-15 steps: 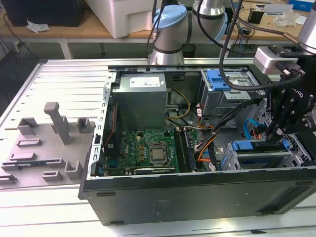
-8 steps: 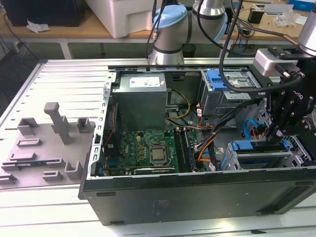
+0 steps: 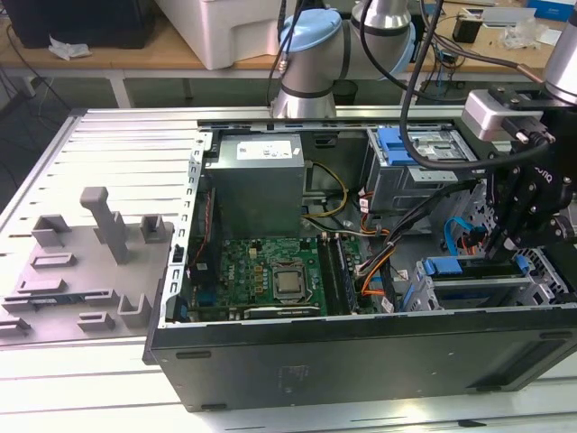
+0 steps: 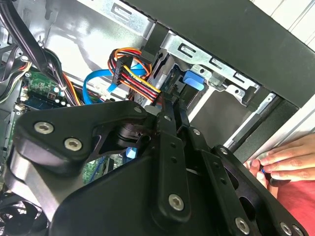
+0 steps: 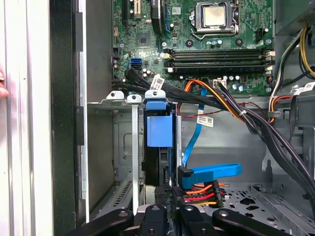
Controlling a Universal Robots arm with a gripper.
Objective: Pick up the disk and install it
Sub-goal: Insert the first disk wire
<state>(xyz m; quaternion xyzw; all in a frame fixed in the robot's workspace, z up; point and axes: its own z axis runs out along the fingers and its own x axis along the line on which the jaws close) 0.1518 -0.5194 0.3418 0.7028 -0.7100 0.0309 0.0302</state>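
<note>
I see the disk (image 5: 160, 130) standing on edge in a slot of the metal drive bay (image 5: 123, 147), in the corner of the open computer case (image 3: 361, 361) on the exterior view's right. Its blue bracket shows in the exterior view (image 3: 446, 268) and the second wrist view (image 4: 193, 80). My gripper (image 5: 166, 194) has its fingers drawn close together, pinching the disk's near edge. A bundle of orange, red and yellow wires (image 5: 202, 194) hangs just beside the gripper, near a blue flat cable (image 5: 211, 172). The green motherboard (image 5: 206, 49) lies beyond the bay. A person's hand (image 4: 288, 160) rests outside the case.
</note>
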